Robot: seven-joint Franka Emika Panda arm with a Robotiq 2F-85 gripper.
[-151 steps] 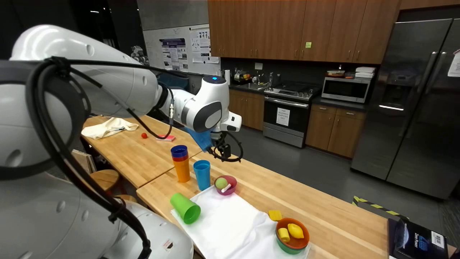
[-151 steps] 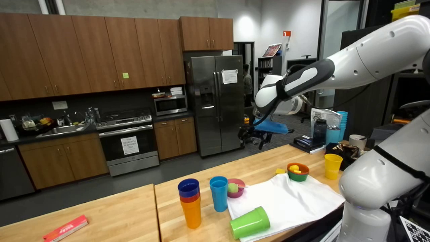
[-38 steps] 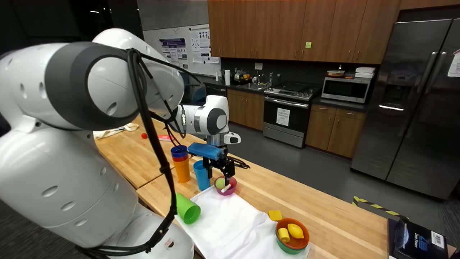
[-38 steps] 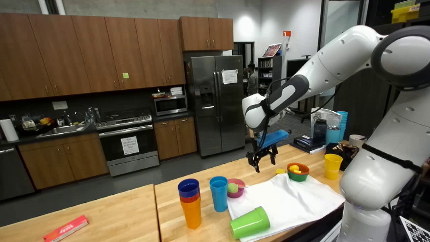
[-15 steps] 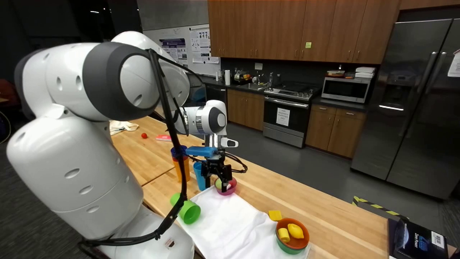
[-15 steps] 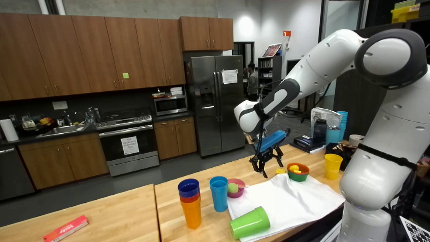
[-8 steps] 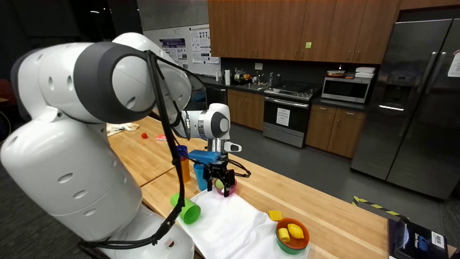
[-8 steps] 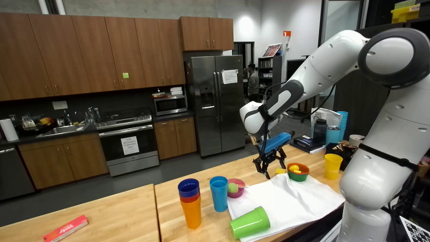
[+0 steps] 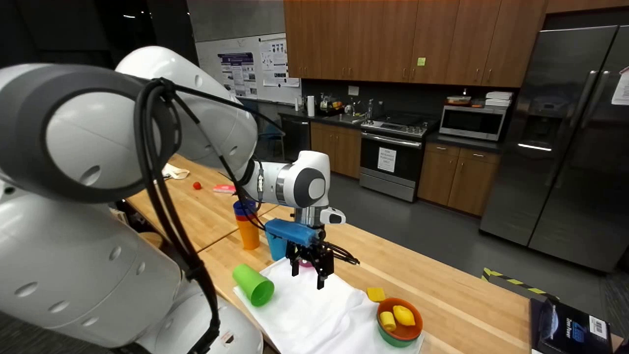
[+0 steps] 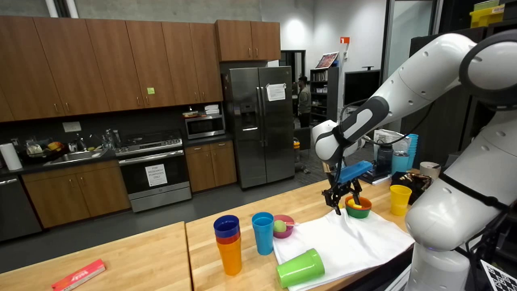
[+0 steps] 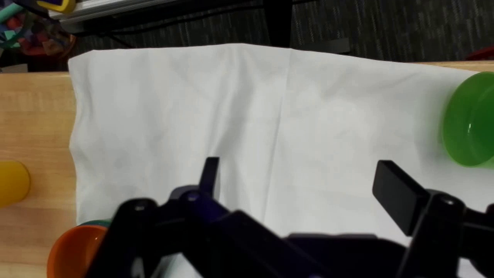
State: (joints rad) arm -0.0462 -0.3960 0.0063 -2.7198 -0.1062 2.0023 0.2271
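Note:
My gripper (image 9: 308,279) is open and empty above the white cloth (image 9: 314,314), fingers pointing down. In the wrist view its fingertips (image 11: 297,160) stand wide apart over bare cloth (image 11: 308,112). In an exterior view the gripper (image 10: 347,207) overlaps the green-and-orange bowl pair (image 10: 359,213), which holds a lemon (image 9: 404,315) and a yellow piece (image 9: 387,321). The orange bowl (image 11: 73,251) shows at the lower left of the wrist view. A green cup (image 9: 253,284) lies on its side at the cloth's edge. A pink bowl (image 10: 284,234) holds a green ball (image 10: 279,226).
A blue cup (image 10: 263,234) and a stack of cups (image 10: 231,254) stand near the pink bowl. A yellow sponge (image 9: 376,294) lies by the orange bowl. A yellow cup (image 10: 400,201), dark bottle (image 10: 385,159) and black box (image 9: 572,324) stand at the table's end.
My gripper came down from high up to near the pink bowl, then moved away from it over the cloth, toward the orange bowl. It stays open. The tabletop objects have not moved.

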